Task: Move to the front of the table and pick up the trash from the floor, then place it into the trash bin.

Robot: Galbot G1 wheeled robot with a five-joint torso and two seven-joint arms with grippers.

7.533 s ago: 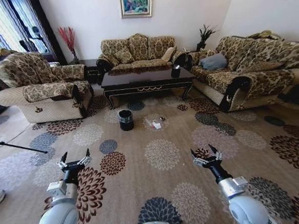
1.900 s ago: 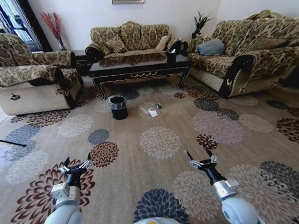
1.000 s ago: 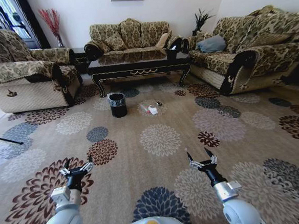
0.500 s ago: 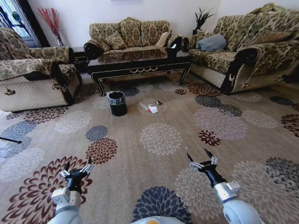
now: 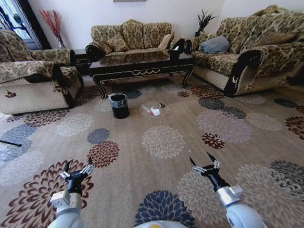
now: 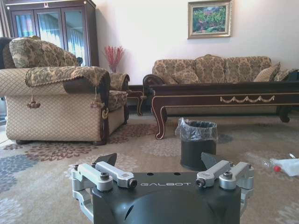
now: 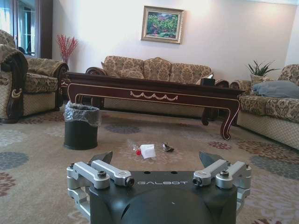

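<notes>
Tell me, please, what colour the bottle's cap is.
Red; the bottle's cap shows best in the right wrist view.

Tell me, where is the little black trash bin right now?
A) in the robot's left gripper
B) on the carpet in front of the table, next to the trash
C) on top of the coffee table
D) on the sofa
B: the trash bin stands on the floor before the table, beside the trash, far from both open grippers.

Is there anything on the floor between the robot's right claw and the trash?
No, just bare flowered carpet lies between the right gripper and the trash, as the head view shows.
</notes>
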